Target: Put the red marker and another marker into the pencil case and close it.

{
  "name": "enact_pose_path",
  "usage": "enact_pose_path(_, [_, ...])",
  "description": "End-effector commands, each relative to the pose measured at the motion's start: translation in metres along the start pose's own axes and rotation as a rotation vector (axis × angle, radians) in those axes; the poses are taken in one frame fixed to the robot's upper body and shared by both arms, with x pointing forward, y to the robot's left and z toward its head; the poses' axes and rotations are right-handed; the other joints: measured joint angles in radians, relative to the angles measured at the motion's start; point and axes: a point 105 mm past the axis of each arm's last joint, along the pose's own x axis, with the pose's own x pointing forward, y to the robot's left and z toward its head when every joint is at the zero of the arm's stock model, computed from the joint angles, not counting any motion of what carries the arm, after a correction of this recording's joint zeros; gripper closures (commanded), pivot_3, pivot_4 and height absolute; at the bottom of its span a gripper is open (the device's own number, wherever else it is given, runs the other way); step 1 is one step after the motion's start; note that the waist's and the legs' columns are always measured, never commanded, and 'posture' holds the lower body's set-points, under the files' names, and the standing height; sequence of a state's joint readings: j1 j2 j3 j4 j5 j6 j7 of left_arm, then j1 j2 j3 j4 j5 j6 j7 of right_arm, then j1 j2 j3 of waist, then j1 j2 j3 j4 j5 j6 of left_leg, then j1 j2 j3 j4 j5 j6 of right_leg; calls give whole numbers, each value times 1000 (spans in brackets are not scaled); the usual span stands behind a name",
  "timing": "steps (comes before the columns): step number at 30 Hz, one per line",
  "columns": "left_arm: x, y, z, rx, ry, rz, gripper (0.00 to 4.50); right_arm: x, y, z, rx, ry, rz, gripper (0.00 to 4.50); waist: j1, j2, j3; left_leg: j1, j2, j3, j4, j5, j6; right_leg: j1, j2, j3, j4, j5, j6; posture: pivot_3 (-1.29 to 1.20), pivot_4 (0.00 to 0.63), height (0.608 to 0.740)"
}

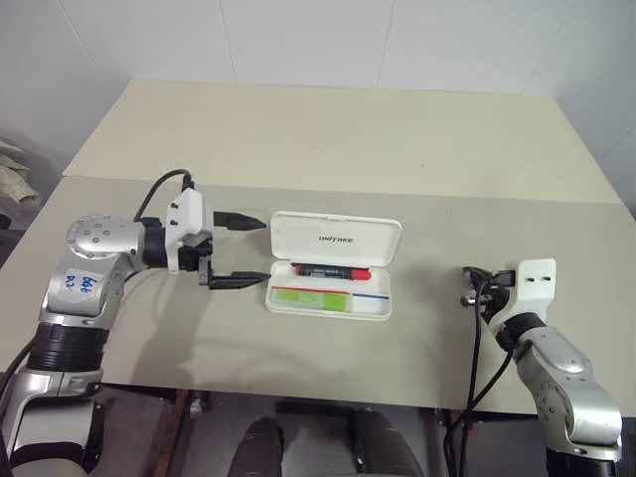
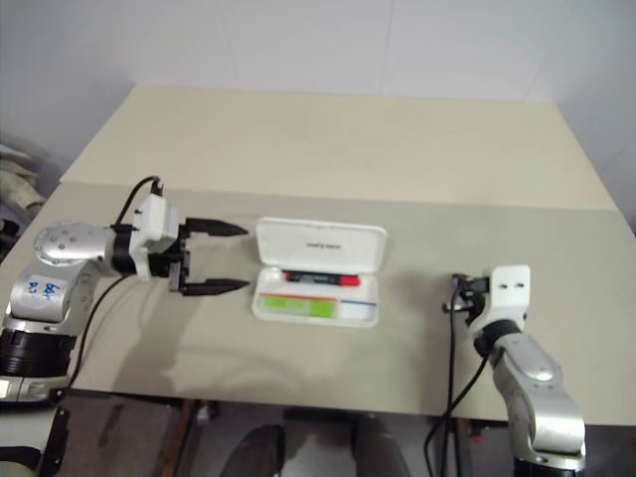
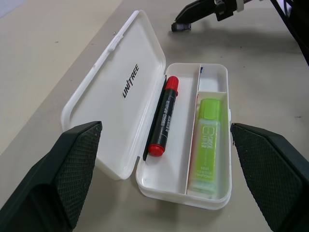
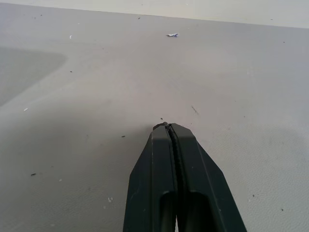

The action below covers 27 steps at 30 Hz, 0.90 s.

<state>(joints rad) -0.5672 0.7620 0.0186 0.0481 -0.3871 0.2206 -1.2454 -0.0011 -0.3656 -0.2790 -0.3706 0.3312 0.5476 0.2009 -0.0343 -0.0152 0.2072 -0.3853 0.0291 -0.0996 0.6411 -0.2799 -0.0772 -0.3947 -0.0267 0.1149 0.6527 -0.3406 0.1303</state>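
The white pencil case (image 1: 298, 238) lies open in the middle of the table, its lid tilted back. The red marker (image 1: 331, 270) lies inside along the hinge side. The light green highlighter (image 1: 310, 297) rests in the front compartment. My left gripper (image 1: 264, 250) stands open just left of the case, level and pointing at it, with nothing between its fingers (image 3: 72, 164). The left wrist view looks into the case (image 3: 111, 92) with both markers (image 3: 164, 116) in it. My right gripper (image 4: 166, 126) is shut on nothing, over bare table well to the right of the case.
The beige table (image 1: 397, 139) has a seam running across behind the case, and its front edge lies close below both arms. A black cable (image 1: 477, 368) hangs by the right wrist. A white wall rises behind the table.
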Motion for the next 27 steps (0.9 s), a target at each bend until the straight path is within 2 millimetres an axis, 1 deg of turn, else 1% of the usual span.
enact_pose_path(1, [1, 3, 10, 53, -17, -1, 0, 0, -4, 11, -7, -38, -12, 4482, 1, 0, 0, 0, 0, 0, 0, 0, 0, 0, 0, 0, 0, 0, 0, 0, 150, 740])
enact_pose_path(5, [5, 3, 10, 53, -25, -6, 0, -3, -8, 13, 62, -58, -41, 4482, 2, 0, 0, 0, 0, 0, 0, 0, 0, 0, 0, 0, 0, 0, 0, 0, 150, 740])
enact_pose_path(6, [5, 3, 10, 52, -26, -8, 0, -3, -8, 13, 59, -56, -40, 4071, 2, 0, 0, 0, 0, 0, -1, 0, 0, 0, 0, 0, 0, 0, 0, 0, 150, 740])
enact_pose_path(8, [6, 2, 9, 50, -27, -13, 0, -4, -8, 13, 22, -56, -43, 3557, 1, 0, 0, 0, 0, 0, -1, 0, 0, 0, 0, 0, 0, 0, 0, 0, 150, 740])
enact_pose_path(10, [7, 1, 9, 49, -28, -15, 0, -4, -8, 11, -14, -40, -45, 2847, 1, 0, 0, 0, 0, 0, -2, 0, 0, -1, 0, 0, 0, 0, 0, 0, 150, 740])
enact_pose_path(16, [8, 1, 9, 47, -31, -17, 0, -4, -9, 9, -24, -30, -43, 771, 1, 0, 0, 0, 0, 0, -3, 0, 0, -1, 0, 0, 0, 0, -1, 0, 150, 740])
enact_pose_path(19, [9, 0, 9, 43, -34, -20, 0, -5, -8, 9, -21, -25, -39, 771, 2, 0, 0, 0, 0, 0, -4, 0, 0, -1, 0, 0, 0, -1, -1, 0, 150, 740])
enact_pose_path(24, [8, 1, 10, 45, -37, -16, 0, -4, -8, 2, -18, 2, -42, 771, 2, 0, 0, 0, 0, 0, -4, 0, 0, -1, 0, 0, 0, -1, -1, 0, 150, 740])
enact_pose_path(27, [9, 1, 11, 47, -38, -15, 0, -2, -6, -8, -6, 36, -42, 771, 2, 0, 0, 0, 0, 0, -4, 0, -1, -1, 0, 0, 0, -1, -1, 0, 150, 740])
